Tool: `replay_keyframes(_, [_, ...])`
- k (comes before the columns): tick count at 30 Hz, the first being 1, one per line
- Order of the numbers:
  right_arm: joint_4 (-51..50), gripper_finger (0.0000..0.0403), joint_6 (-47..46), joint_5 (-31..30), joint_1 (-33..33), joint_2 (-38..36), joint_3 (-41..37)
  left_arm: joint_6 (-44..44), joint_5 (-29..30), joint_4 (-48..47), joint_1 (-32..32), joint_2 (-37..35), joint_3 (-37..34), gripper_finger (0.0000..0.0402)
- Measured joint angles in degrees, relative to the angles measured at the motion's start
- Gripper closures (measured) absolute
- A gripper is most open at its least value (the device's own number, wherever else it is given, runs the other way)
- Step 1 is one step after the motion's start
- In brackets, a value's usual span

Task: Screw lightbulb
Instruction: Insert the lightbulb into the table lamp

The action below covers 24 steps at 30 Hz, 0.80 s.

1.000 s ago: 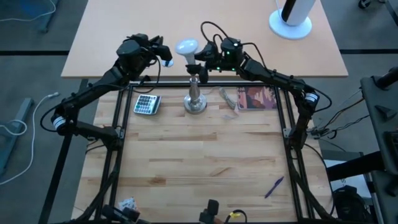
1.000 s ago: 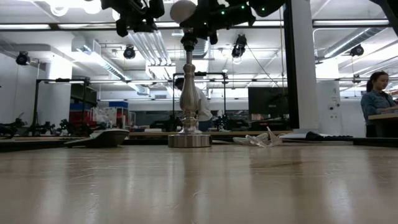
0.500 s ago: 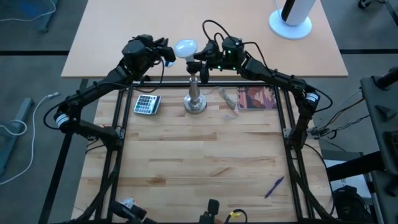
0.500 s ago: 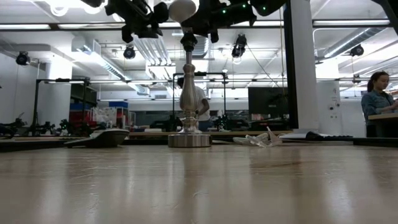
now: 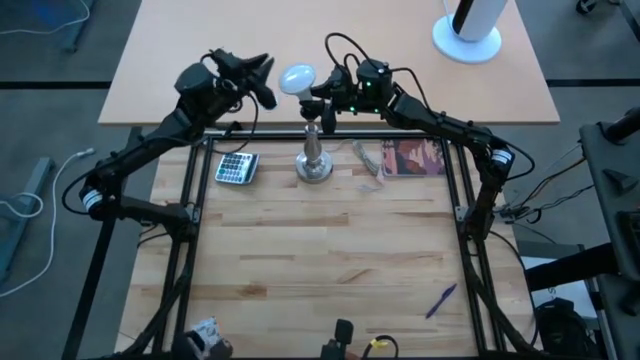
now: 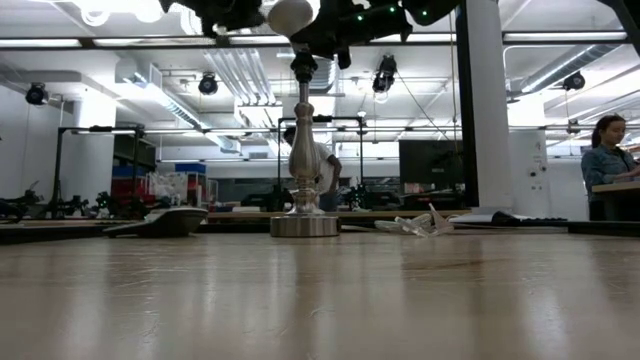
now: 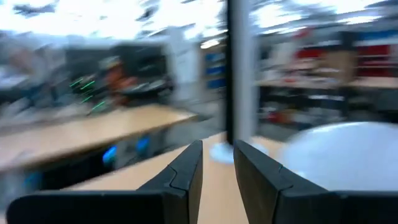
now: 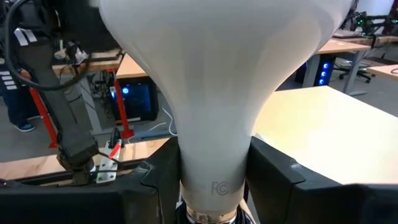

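Observation:
The white lightbulb stands upright, head up, over the silver stand with its black socket. It fills the right wrist view. My right gripper comes from the table's right and is shut on the bulb's neck. Whether the screw base sits in the socket is hidden by the gripper. My left gripper hovers just left of the bulb's head, its fingers a narrow gap apart with nothing between them. The bulb shows beside them. My right gripper pinches the bulb's narrow neck, just above the silver base ring, between its two fingers. The fingers come level from the table's right side, across the neck. The bulb stands upright in the hold, its wide head above the fingers.
On the wooden table lie a calculator left of the stand, clear plastic wrap and a booklet to its right, and a pen near the front right. A large white cylinder stands far right. A person sits beyond the table.
My left gripper has risen beside the bulb's head, rolled at the wrist and tipped its fingers upward; in the low view it has climbed almost out of the picture. The bulb, the stand and my right gripper have kept their places.

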<state>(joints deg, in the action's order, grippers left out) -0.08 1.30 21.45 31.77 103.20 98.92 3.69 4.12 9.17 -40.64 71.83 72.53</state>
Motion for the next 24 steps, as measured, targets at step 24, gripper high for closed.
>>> replay_keyframes(24, [0.1,0.0250,2.5,-0.2,0.1,-0.1,-0.6,-5.4,-15.1,-8.7,0.1,4.4,7.3,0.0396])
